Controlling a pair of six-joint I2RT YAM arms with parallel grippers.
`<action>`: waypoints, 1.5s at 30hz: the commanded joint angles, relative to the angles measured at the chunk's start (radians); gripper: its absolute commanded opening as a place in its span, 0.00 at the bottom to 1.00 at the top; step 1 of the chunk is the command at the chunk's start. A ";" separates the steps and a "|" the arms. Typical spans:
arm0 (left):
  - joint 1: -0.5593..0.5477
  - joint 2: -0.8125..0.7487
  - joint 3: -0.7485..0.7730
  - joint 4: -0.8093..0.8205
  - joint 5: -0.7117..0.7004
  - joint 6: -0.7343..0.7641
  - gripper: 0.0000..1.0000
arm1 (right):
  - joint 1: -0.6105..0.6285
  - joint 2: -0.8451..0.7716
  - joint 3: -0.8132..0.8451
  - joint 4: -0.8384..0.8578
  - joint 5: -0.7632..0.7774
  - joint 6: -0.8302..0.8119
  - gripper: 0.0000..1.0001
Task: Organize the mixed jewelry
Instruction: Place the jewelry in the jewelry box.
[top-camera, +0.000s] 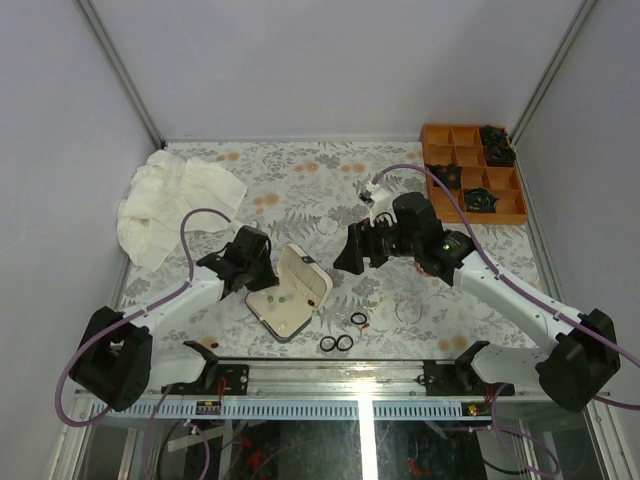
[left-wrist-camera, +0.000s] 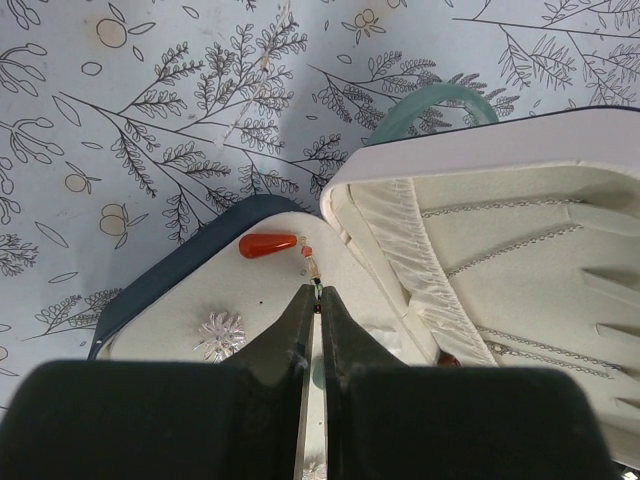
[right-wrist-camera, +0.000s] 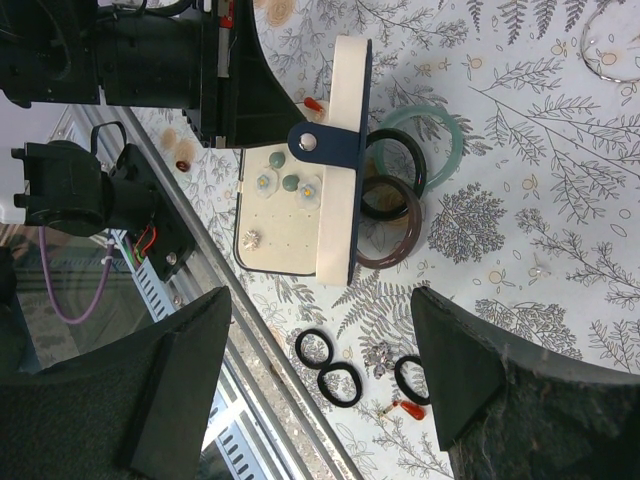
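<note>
1. The mixed jewelry is only partly sorted. Three black rings (right-wrist-camera: 340, 383) lie loose on the table at the bottom of the right-wrist view. A red bit (right-wrist-camera: 408, 408) and a small silver piece (right-wrist-camera: 380, 355) lie among them.
2. A thin clear hoop (right-wrist-camera: 610, 50) lies alone in the upper right corner of that view, well apart from the rest.
3. Some pieces are already inside the open case (top-camera: 300, 275). Green and flower-shaped studs (right-wrist-camera: 290, 183) sit in its base. The left-wrist view adds a red drop (left-wrist-camera: 268, 244) and a silver flower (left-wrist-camera: 220, 335).
4. Three bangles (right-wrist-camera: 395, 170), green, black and brown, lie overlapping just behind the lid, outside the case.
5. The left gripper (left-wrist-camera: 318, 292) is over the case's base with its jaws closed. Its tips are right at the red drop's fine hook, but I cannot tell whether they pinch it.
6. The right gripper (right-wrist-camera: 320, 295) hangs above the table to the right of the case with its jaws wide apart, holding nothing.
7. I judge the task well short of done, since the rings, hoop, red bit and bangles are all still outside the case.
8. An orange tray (top-camera: 440, 152) at the upper right of the top view holds dark items, and a white cloth (top-camera: 170, 205) lies at the upper left.
</note>
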 joint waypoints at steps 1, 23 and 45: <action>0.005 0.007 0.019 0.045 -0.006 0.007 0.00 | -0.006 -0.015 0.002 0.045 -0.024 0.008 0.79; 0.005 0.035 0.033 -0.017 -0.035 0.035 0.00 | -0.006 -0.164 0.102 -0.223 0.277 -0.048 0.82; 0.007 0.072 0.059 -0.044 -0.017 0.063 0.00 | -0.006 -0.204 0.009 -0.162 0.344 -0.046 0.85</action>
